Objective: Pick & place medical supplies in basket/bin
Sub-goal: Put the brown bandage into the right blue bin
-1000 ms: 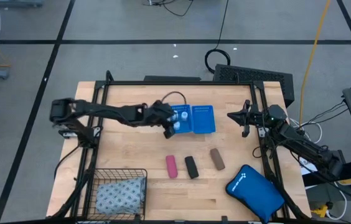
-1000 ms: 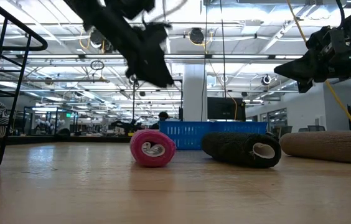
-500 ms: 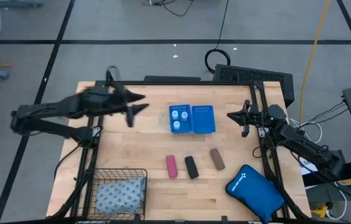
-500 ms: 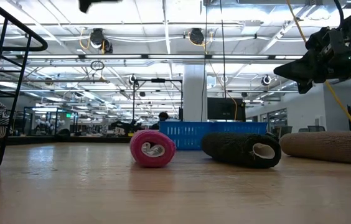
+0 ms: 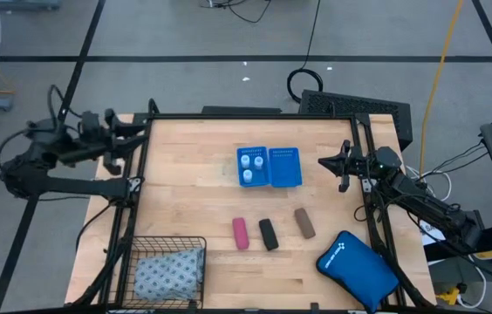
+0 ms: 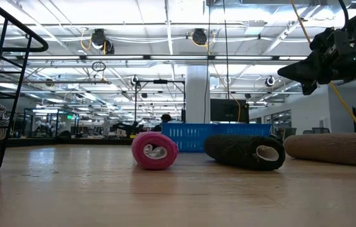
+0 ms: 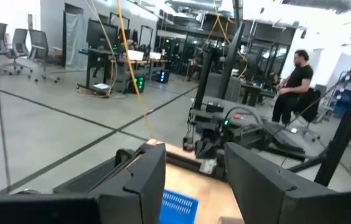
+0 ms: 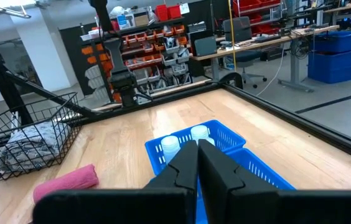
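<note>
Three white vials (image 5: pixel 249 166) stand in the left compartment of the blue tray (image 5: pixel 285 167); they also show in the right wrist view (image 8: pixel 182 140). The pink (image 5: pixel 241 233), black (image 5: pixel 268 234) and brown (image 5: pixel 304 223) rolls lie on their sides on the table. The grey-blue dotted pack (image 5: pixel 169 272) lies in the wire basket (image 5: pixel 133 253) at the near left. My left gripper (image 5: pixel 137 133) is open and empty over the table's far left corner. My right gripper (image 5: pixel 329 163) is shut and empty, in the air right of the tray.
A large bright-blue zip pouch (image 5: pixel 357 269) lies at the near right corner. Dark frame rails (image 5: pixel 364 201) run along the table's left and right edges. Bare wood lies between the tray and the basket. A person (image 7: pixel 290 87) stands in the room beyond.
My left gripper has gone up from the blue tray's left side and drawn back toward the table's far left corner, out of the low view. My right arm has kept still.
</note>
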Tool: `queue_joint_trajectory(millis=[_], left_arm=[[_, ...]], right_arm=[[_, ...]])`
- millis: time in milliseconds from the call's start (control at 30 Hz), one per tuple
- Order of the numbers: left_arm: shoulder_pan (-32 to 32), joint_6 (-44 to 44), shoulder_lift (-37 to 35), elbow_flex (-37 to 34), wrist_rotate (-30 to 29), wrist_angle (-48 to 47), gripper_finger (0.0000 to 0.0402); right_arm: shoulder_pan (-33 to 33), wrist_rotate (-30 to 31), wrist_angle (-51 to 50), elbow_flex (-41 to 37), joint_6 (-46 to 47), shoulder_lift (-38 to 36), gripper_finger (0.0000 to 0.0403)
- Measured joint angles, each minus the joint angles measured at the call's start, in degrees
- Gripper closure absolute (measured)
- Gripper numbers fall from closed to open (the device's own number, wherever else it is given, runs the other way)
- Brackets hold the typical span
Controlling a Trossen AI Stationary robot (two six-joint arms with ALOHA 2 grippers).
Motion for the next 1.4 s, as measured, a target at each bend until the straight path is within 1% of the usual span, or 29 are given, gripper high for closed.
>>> queue_joint_trajectory(millis=[67, 133, 233, 267, 333, 400, 467, 500, 567, 667, 733, 800, 867, 933, 1000, 1067, 1167, 1300, 1400], left_arm=[[0.00, 2.63, -2.16, 0.00, -0.08, -3.67, 0.0230], [0.00, 7.21, -3.99, 0.00, -0.10, -8.33, 0.0227], [0.00, 9.38, -5.93, 0.00, -0.32, -19.21, 0.0220], [0.00, 8.83, -6.27, 0.00, -1.26, -22.68, 0.0218], [0.00, 5.05, -6.42, -0.27, -5.13, -27.94, 0.0213], [0.00, -0.69, -6.41, -1.29, -10.19, -29.65, 0.0207], [0.00, -6.46, -6.39, -3.07, -15.30, -29.39, 0.0202], [0.00, -8.49, -6.42, -4.41, -17.36, -28.78, 0.0200], [0.02, -11.69, -6.39, -7.64, -19.49, -27.97, 0.0196], [0.02, -13.23, -6.16, -14.01, -19.60, -24.87, 0.0195], [0.02, -13.28, -6.15, -18.72, -19.56, -19.67, 0.0194], [0.02, -13.87, -6.15, -23.01, -18.60, -11.78, 0.0195], [0.02, -11.86, -6.18, -27.23, -16.31, -1.85, 0.0194], [0.02, -6.44, -6.17, -31.59, -11.00, 9.43, 0.0195], [-0.01, -1.46, -6.20, -34.76, -5.15, 16.68, 0.0194], [0.08, 0.43, -7.03, -35.60, -1.55, 18.57, 0.0195], [0.45, 2.43, -10.95, -35.03, -1.28, 18.17, 0.0194], [1.08, 5.72, -18.35, -34.86, -1.13, 18.88, 0.0194], [1.11, 6.08, -22.76, -35.49, -1.00, 18.90, 0.0194]], right_arm=[[0.00, 0.00, 0.00, 0.02, 0.02, 0.00, 0.0399], [0.00, 0.00, 0.00, 0.02, 0.00, 0.00, 0.0399], [0.00, 0.00, 0.00, 0.02, 0.00, 0.00, 0.0399], [0.00, 0.00, 0.00, 0.01, 0.01, 0.00, 0.0399], [0.00, 0.00, 0.00, 0.02, 0.00, -0.02, 0.0399], [0.00, 0.00, 0.00, 0.02, 0.02, -0.02, 0.0399], [0.00, 0.00, 0.00, 0.02, 0.02, -0.02, 0.0399], [0.00, 0.00, 0.00, 0.02, 0.00, -0.02, 0.0399], [0.00, 0.00, 0.00, 0.02, 0.02, -0.02, 0.0399], [0.00, 0.00, 0.00, 0.02, 0.02, -0.02, 0.0399], [0.00, 0.00, 0.00, 0.02, 0.02, -0.02, 0.0399], [0.00, 0.00, 0.00, 0.01, 0.00, -0.02, 0.0399], [0.00, 0.00, 0.00, 0.02, 0.02, -0.02, 0.0399], [0.00, 0.00, 0.00, 0.00, 0.02, -0.02, 0.0399], [0.00, 0.00, 0.00, 0.02, 0.02, -0.02, 0.0399], [0.00, 0.00, -0.02, 0.02, 0.00, -0.02, 0.0399], [0.00, 0.00, 0.00, 0.02, 0.00, -0.02, 0.0399], [0.00, -0.02, -0.01, 0.02, 0.00, -0.02, 0.0399], [0.00, -0.01, 0.00, 0.01, 0.01, -0.02, 0.0399]])
